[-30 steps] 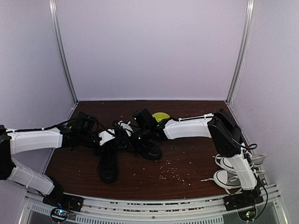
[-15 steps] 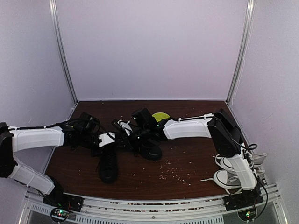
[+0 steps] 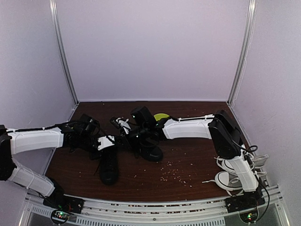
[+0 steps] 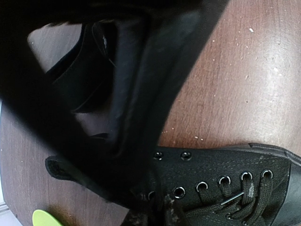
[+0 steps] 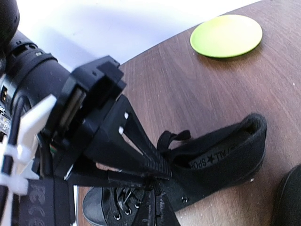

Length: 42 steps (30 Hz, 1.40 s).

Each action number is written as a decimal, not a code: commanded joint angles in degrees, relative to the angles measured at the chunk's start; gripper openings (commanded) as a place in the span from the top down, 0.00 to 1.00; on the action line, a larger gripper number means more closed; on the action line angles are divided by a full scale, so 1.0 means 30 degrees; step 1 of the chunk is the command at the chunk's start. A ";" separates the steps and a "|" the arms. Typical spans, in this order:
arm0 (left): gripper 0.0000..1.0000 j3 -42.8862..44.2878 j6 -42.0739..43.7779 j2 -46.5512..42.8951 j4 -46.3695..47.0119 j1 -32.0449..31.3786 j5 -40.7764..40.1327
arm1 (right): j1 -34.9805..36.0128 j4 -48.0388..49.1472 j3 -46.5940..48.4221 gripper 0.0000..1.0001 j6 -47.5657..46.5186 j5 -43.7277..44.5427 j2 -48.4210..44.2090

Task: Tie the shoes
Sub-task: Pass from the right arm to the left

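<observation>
Black shoes (image 3: 109,167) lie mid-table, side by side, and on the left one I see my left gripper (image 5: 151,178) pinched tight on the laces (image 4: 244,197) at the ankle end, while my right gripper (image 3: 123,132) hangs just beside it, its finger spread impossible for me to judge.

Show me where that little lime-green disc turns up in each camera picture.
Top external: lime-green disc mid-table, just behind the right arm.
Left wrist: the disc is a sliver at the bottom-left edge.
Right wrist: the disc is whole, upper right.
Shared landmark: the black sneaker.
</observation>
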 commanded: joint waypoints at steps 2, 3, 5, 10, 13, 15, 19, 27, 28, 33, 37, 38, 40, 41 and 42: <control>0.87 -0.0080 -0.0202 -0.0098 -0.1093 0.0005 0.0157 | -0.0179 0.0085 0.0939 1.00 -0.0050 0.0205 0.0631; 0.88 -0.0084 -0.0242 -0.0105 -0.1125 0.0029 0.0221 | -0.0212 0.0019 0.1052 1.00 -0.0109 0.0251 0.0695; 0.91 -0.0113 -0.0258 -0.0092 -0.1213 0.0043 0.0416 | -0.0240 -0.0169 0.1261 1.00 -0.0149 0.0279 0.0819; 0.92 -0.0194 -0.0253 0.0095 -0.1544 0.0159 0.0366 | -0.0554 0.0332 0.1052 1.00 0.0179 0.0338 0.0619; 0.92 -0.0201 -0.0210 0.0097 -0.1619 0.0255 0.0514 | -0.0737 0.0501 0.1127 1.00 0.0261 0.0303 0.0532; 0.95 -0.0201 -0.0202 0.0142 -0.1657 0.0295 0.0625 | -0.0731 0.0390 0.1212 1.00 0.0115 0.0283 0.0555; 0.95 -0.0260 -0.0202 0.0463 -0.1814 0.0328 0.0751 | -0.0712 0.0474 0.1176 1.00 0.0267 0.0175 0.0661; 0.94 -0.0333 -0.0114 0.0898 -0.2069 0.0410 0.1071 | -0.0759 0.0883 0.1158 1.00 0.0505 0.0228 0.0396; 0.94 -0.0361 -0.0118 0.0957 -0.2100 0.0424 0.1049 | -0.0772 0.0873 0.1134 1.00 0.0506 0.0236 0.0351; 0.94 -0.0532 -0.0039 0.1194 -0.2046 0.0542 0.1036 | -0.0792 0.0883 0.1147 1.00 0.0403 0.0283 0.0232; 1.00 -0.0216 -0.0420 0.1336 -0.1939 0.0549 0.1219 | -0.0790 0.0920 0.1369 1.00 0.0523 0.0261 0.0499; 1.00 -0.0005 -0.0911 0.1243 -0.1644 0.0599 0.1467 | -0.0760 0.0914 0.1428 1.00 0.0600 0.0258 0.0606; 1.00 0.0287 -0.1699 0.1012 -0.0918 0.0750 0.2531 | -0.0681 0.0898 0.1351 1.00 0.0660 0.0392 0.0692; 1.00 0.0343 -0.2070 0.0960 -0.0543 0.0796 0.2927 | -0.0689 0.1025 0.1125 1.00 0.0781 0.0589 0.0589; 1.00 0.0379 -0.2329 0.0950 -0.0320 0.0879 0.3222 | -0.0694 0.1268 0.0760 0.96 0.0910 0.0760 0.0408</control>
